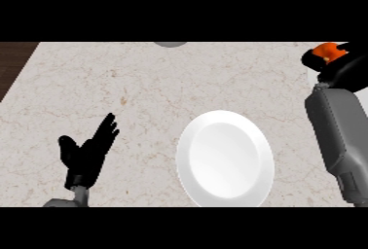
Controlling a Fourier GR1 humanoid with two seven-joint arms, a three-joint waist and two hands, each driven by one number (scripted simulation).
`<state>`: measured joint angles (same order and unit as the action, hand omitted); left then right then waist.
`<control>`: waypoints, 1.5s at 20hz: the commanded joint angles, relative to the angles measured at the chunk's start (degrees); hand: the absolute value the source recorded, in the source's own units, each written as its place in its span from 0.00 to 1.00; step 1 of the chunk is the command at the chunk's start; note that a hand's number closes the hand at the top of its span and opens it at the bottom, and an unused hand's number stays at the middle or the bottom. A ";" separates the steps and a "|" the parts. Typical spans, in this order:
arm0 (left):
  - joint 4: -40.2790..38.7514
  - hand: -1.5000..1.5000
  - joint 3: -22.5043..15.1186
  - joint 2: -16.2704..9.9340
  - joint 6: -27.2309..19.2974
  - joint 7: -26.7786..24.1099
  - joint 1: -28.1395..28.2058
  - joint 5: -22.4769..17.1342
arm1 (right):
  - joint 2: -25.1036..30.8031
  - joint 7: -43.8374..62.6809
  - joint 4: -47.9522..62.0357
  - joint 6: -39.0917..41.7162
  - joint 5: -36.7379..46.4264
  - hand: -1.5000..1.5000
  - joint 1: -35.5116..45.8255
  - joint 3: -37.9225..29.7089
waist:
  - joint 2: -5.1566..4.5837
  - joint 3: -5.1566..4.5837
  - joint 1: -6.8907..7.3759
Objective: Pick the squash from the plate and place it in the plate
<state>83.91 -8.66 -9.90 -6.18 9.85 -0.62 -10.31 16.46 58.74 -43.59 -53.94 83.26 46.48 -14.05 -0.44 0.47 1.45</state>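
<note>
An orange squash (328, 50) shows at the far right edge of the counter, with my right hand (343, 68) curled round it and hiding most of it. The right forearm runs up the right side of the view. A white plate (225, 158) lies bare in the lower middle of the counter, left of that forearm. My left hand (87, 151) rests open at the lower left, fingers pointing up, apart from the plate. The plate under the squash is hidden by the hand, apart from a pale sliver at the right edge.
The counter top (144, 82) is light marble. A grey round object (170, 44) peeks in at the back edge. Dark wood floor (14, 61) shows past the counter's left edge.
</note>
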 commanded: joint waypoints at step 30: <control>-1.63 0.50 -0.23 1.09 1.66 1.32 1.61 0.17 | 16.15 -53.75 16.78 3.91 -49.07 0.00 -5.07 -24.80 | -1.11 0.21 1.06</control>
<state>84.58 -8.44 -8.92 -5.13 10.64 -1.12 -9.97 33.33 14.19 -23.98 -49.13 39.69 42.28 -35.33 -1.20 0.86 2.55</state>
